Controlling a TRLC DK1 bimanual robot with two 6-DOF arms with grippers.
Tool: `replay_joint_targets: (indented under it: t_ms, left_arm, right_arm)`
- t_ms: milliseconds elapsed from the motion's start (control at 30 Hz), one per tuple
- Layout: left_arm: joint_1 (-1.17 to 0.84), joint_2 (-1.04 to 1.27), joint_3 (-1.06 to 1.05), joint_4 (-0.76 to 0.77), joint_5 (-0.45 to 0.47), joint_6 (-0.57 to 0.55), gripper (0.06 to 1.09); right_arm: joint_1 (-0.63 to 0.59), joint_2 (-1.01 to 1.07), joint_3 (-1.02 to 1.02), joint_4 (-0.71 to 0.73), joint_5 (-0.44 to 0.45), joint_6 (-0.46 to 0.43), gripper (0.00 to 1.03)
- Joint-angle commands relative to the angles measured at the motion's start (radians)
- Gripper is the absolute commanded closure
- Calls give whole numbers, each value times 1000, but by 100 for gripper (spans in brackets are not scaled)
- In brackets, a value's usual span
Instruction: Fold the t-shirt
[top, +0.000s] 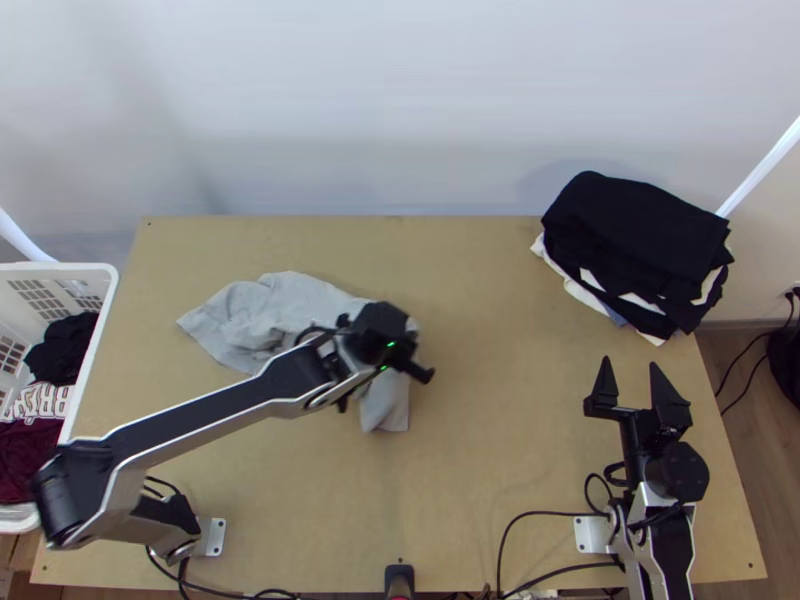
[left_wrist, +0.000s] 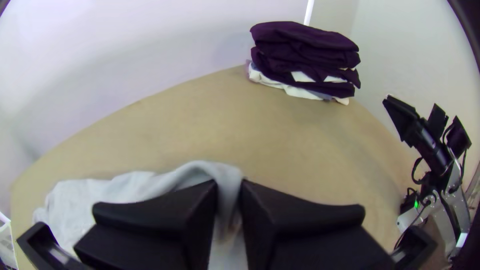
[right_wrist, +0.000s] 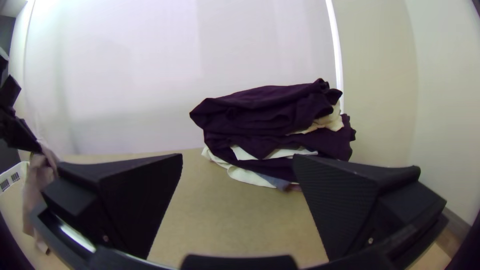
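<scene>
T-shirt (top: 270, 305) — pt. hidden, top view

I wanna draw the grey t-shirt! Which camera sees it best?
Top view: most of the grey t-shirt shows, rumpled. Left wrist view: it's pinched in the left gripper. Right wrist view: a hanging part.

Bright, diffuse light; soft shadows on wall (top: 400, 120); wrist views' edges bent, corners dark.

Table (top: 480, 450), centre: smooth matt wood. T-shirt (top: 250, 315), left of centre: creased matt cloth. Basket (top: 90, 267), left edge: smooth plastic. Clothing stack (top: 630, 220), upper right: matt cloth. Right pincer (top: 631, 364), lower right: matt, finely ribbed.
</scene>
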Motion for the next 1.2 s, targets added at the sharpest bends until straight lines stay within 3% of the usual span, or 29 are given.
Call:
replay_joint_targets:
  t_ms: [0,33,233,533,700,933,1133,1167]
  left_arm:
    - [-19,16,107,63,-7,-20,26]
    - [-19,12,113,84,-7,-20,8]
    - [22,-93,133,58,-2,32,9]
    - [214,-254,76,-296,13,115,10]
    - [393,-246,59,-542,116,67,11]
    - [570,-232,-25,-683,128,78,11]
    - [626,-188,-63,-683,130,95,12]
    - [626,-169,-67,-681,130,95,16]
  right_arm:
    - [-4,-5,-7,-18,3,-13,4]
    - [-4,-5,-7,-18,3,-13,4]
    - [-4,-5,-7,-18,3,-13,4]
    - [-4,-5,-7,-18,3,-13,4]
    - [-4,-5,-7,-18,3,-13,4]
    - [-4,-5,-7,-18,3,-13,4]
    - [-4,-5,-7,-18,3,-13,4]
    - [-4,-5,-7,-18,3,-13,4]
